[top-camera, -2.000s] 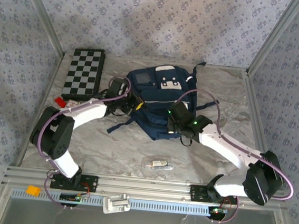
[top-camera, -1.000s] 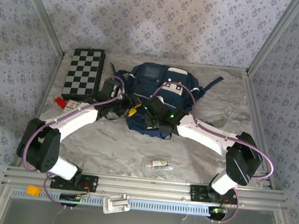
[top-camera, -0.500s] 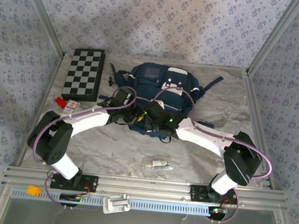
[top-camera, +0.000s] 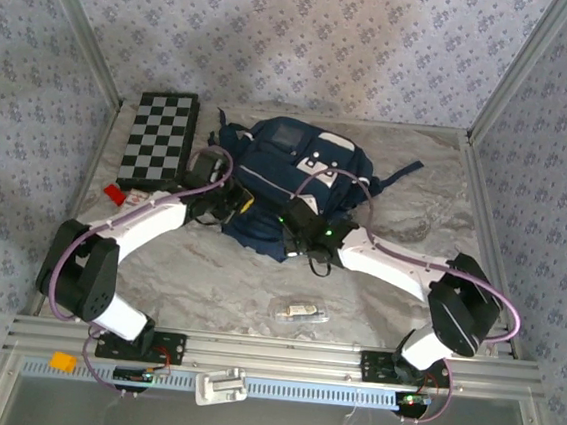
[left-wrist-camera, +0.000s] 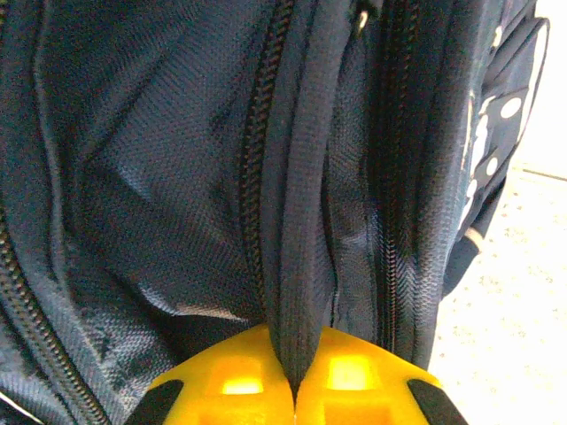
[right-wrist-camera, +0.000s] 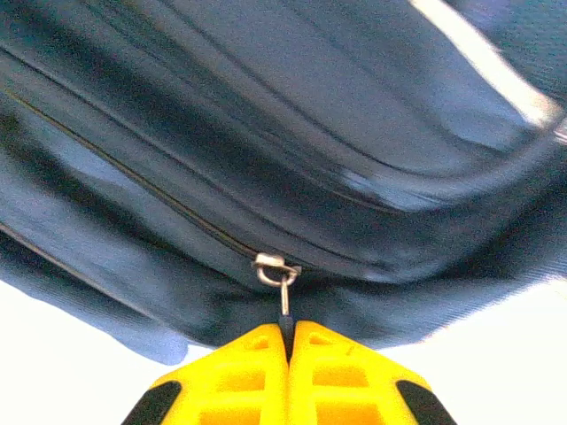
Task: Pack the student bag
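Observation:
The student bag (top-camera: 287, 178), navy with white panels, lies in the middle of the table towards the back. My left gripper (top-camera: 242, 207) is at its left side, shut on a fold of the bag's fabric (left-wrist-camera: 306, 177) that runs between two zippers. My right gripper (top-camera: 299, 236) is at the bag's near edge, shut on the zipper pull (right-wrist-camera: 283, 301) hanging from a metal slider (right-wrist-camera: 270, 264). The bag's navy cloth (right-wrist-camera: 266, 142) spreads across the right wrist view.
A folded chessboard (top-camera: 160, 138) lies at the back left. A small red thing (top-camera: 114, 193) and a card (top-camera: 140, 200) sit beside the left arm. A small clear packet (top-camera: 301, 312) lies near the front middle. Patterned walls close in three sides.
The bag has been dragged and turned between the two grippers over the last two seconds. Since half a second ago the left gripper has pulled back leftwards and the right one has shifted slightly right.

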Controlling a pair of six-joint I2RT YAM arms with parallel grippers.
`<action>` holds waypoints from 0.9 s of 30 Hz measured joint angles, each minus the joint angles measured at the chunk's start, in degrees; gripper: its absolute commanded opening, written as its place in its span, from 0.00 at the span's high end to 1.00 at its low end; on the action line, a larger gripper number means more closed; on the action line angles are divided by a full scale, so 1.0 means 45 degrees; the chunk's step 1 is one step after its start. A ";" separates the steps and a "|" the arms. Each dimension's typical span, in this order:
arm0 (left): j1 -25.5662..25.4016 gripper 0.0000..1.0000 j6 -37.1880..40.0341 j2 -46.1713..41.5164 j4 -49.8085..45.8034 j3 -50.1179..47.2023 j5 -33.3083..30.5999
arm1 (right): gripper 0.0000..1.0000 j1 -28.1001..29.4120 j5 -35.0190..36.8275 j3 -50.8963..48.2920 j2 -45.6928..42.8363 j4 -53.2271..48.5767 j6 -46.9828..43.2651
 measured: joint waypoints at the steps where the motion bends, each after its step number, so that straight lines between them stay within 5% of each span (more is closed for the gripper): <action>1: 0.0248 1.00 0.0228 -0.0039 -0.0126 0.0005 0.0243 | 1.00 -0.0136 0.0005 -0.0204 -0.0165 -0.0015 -0.0073; 7: 0.1117 1.00 0.1515 0.0151 -0.0996 0.0481 0.1467 | 1.00 -0.0967 0.0068 -0.0665 -0.0908 -0.0034 -0.0306; 13: 0.1637 0.99 0.2443 0.0670 -0.1681 0.1423 0.1753 | 1.00 -0.0180 0.0369 0.0223 -0.0889 -0.0471 -0.0563; 19: 0.2259 0.63 0.3186 0.1341 -0.1598 0.2074 0.1695 | 1.00 0.0476 0.0058 0.1268 -0.0107 -0.0583 -0.0636; 27: 0.1826 0.55 0.2443 -0.0767 -0.0559 0.0087 0.1588 | 1.00 0.0495 -0.0670 0.1054 0.0384 -0.0053 -0.0495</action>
